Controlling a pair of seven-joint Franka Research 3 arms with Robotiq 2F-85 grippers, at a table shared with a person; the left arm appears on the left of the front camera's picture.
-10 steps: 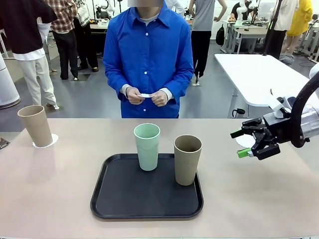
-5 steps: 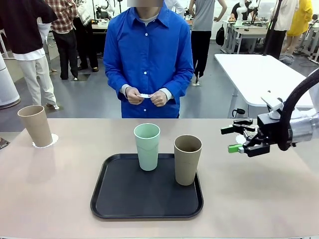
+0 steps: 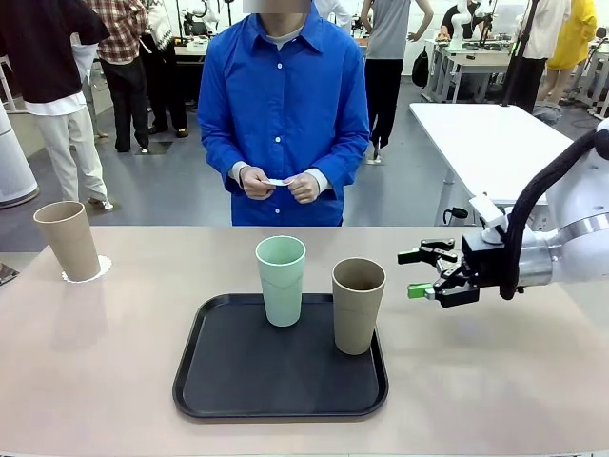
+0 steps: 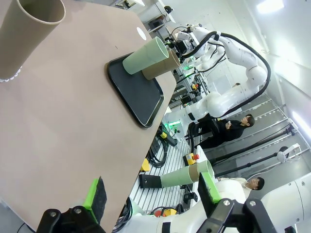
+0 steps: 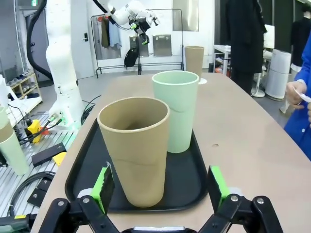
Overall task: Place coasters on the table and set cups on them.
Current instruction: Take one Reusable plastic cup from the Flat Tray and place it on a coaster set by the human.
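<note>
One tan cup (image 3: 67,240) stands on a coaster (image 3: 98,268) at the far left of the table (image 3: 95,381). The mint cup (image 3: 281,279) and the second tan cup (image 3: 358,305) stand upright on the black tray (image 3: 247,371) in the middle, close together but not touching.

From the front you get what the wrist cameras cannot give you: the gap between your right tool (image 3: 415,273) and the second tan cup. The tool hangs to that cup's right, level with its upper half, and touches nothing. You also see the person's hands (image 3: 281,184) holding a small white piece at the far side.

The right wrist view looks straight at the second tan cup, which is framed between the two green pads. The mint cup is just behind it and the far cup on its coaster is beyond. The right tool's jaws are spread wide and empty.

The left wrist view adds a small white disc (image 4: 141,33) on the table past the tray, too small to make out its edge. Your left tool (image 4: 151,191) is likewise spread wide, with nothing between its pads.
</note>
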